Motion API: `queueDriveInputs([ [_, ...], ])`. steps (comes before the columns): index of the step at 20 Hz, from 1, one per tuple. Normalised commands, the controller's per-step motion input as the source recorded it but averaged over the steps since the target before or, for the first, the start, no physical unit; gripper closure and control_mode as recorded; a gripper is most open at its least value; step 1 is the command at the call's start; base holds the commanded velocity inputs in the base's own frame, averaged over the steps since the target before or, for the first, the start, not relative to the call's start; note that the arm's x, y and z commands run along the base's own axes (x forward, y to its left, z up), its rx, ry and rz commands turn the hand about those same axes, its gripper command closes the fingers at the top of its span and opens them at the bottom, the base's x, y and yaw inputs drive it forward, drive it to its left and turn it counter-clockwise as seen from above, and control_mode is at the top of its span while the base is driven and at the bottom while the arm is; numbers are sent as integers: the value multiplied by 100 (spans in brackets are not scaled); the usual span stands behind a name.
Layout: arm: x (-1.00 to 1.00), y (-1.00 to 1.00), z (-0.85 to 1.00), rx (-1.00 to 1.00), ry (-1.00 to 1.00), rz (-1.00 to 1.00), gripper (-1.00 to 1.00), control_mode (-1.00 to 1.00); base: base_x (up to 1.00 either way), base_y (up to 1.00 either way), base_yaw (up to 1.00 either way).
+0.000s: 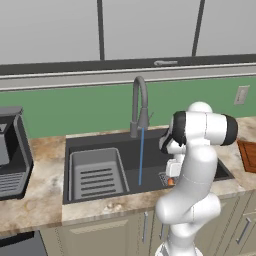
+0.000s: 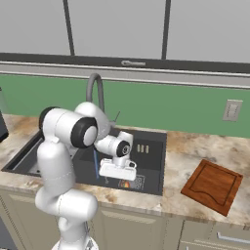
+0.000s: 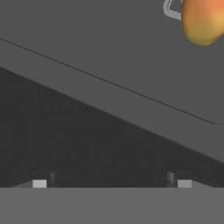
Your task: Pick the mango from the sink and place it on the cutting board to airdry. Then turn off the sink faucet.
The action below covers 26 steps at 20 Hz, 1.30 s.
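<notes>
Hovering with its jaws spread wide and holding nothing, the pincer (image 2: 118, 172) hangs inside the dark charcoal rectangular sink (image 2: 151, 146). A small rounded orange mango (image 3: 203, 21) lies on the square drain grate (image 2: 138, 182) in the sink floor. Water streams from the grey gooseneck faucet (image 1: 140, 102) behind the sink; right of the sink, a reddish-brown wooden cutting board (image 2: 213, 185) rests on the marbled worktop (image 2: 178, 161).

Grey ribbed rack tray (image 1: 96, 175), dark appliance (image 1: 12, 150) at left on marbled counter (image 2: 195, 146), green backsplash (image 1: 75, 107), wall outlet (image 2: 232, 110), grey upper cabinets (image 2: 117, 27)

One mango (image 3: 202, 21); one sink (image 1: 150, 150), one faucet (image 1: 140, 105), one cutting board (image 2: 213, 185), one rack tray (image 1: 97, 175)
</notes>
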Motion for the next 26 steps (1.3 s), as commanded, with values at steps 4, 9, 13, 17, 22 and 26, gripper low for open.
queueDriveInputs([
  [4, 10, 0, -16, 1, 0, 3, -100, -100, 0, 0, 0],
  [9, 8, 0, -15, 1, 0, 3, -100, -100, 0, 0, 0],
  [13, 10, 0, -10, 1, 0, 3, -100, -100, 0, 0, 0],
  [17, 11, 0, -7, 1, 0, 3, -100, -100, 0, 0, 0],
  [22, 10, 0, -3, 2, 0, 4, -100, -100, 0, 0, 0],
  [26, 5, 0, -7, 2, 0, 4, -100, -100, 0, 0, 0],
])
